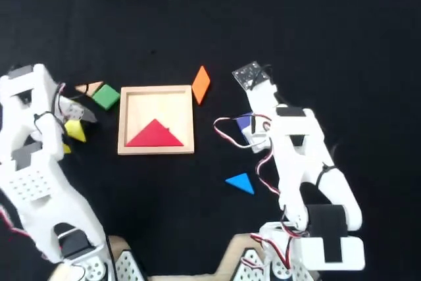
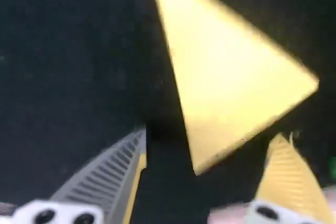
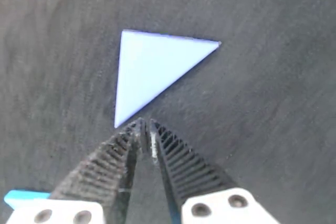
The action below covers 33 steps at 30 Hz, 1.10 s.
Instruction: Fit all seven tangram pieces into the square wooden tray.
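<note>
The left jaws stood released, spread to either side of one corner of the yellow triangle (image 2: 231, 77); the left wrist view did not show whether either finger touched it. The right jaws were clenched on nothing, their tips pressed together just beside a corner of the pale purple triangle (image 3: 152, 72), which lay flat on the black desk (image 1: 197, 24).

In the high view the left arm (image 1: 33, 162) stood at the left edge, over the yellow triangle (image 1: 75, 130), and the right arm (image 1: 296, 156) reached in to the right of the tray, partly covering the purple triangle (image 1: 245, 122). The square wooden tray (image 1: 122, 120) sat between the two arms. It held only the red triangle (image 1: 155, 134), whose long side lay along the tray's near edge.

A green square (image 1: 105, 97) lay just beside the tray's far left corner, with a tan triangle (image 1: 90, 87) touching it. An orange parallelogram (image 1: 201, 84) lay just off the far right corner. A blue triangle (image 1: 241, 183) lay near the right arm, well apart from the tray
</note>
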Tool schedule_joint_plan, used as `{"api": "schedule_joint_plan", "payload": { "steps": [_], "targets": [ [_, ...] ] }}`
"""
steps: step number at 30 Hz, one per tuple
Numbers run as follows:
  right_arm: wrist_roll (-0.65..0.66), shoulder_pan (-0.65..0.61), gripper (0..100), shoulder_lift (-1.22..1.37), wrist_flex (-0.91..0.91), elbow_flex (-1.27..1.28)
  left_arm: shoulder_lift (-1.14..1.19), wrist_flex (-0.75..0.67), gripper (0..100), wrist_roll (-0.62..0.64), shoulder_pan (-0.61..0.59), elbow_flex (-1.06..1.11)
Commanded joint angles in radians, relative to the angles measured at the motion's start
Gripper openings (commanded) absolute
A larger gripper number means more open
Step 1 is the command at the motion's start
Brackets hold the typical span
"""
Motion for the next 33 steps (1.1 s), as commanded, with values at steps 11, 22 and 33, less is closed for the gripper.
{"api": "schedule_joint_plan", "payload": {
  "steps": [11,22,33],
  "targets": [
    [0.008,-0.037,1.1,-0.001,-0.035,0.022,-0.014,0.301,34,-0.559,-0.321,-0.309],
    [0.008,-0.048,1.1,-0.001,-0.037,0.022,-0.011,0.252,35,-0.104,-0.081,-0.383],
    [0.008,-0.048,1.1,-0.002,-0.037,0.022,-0.012,0.124,35,0.029,-0.027,-0.286]
  ]
}}
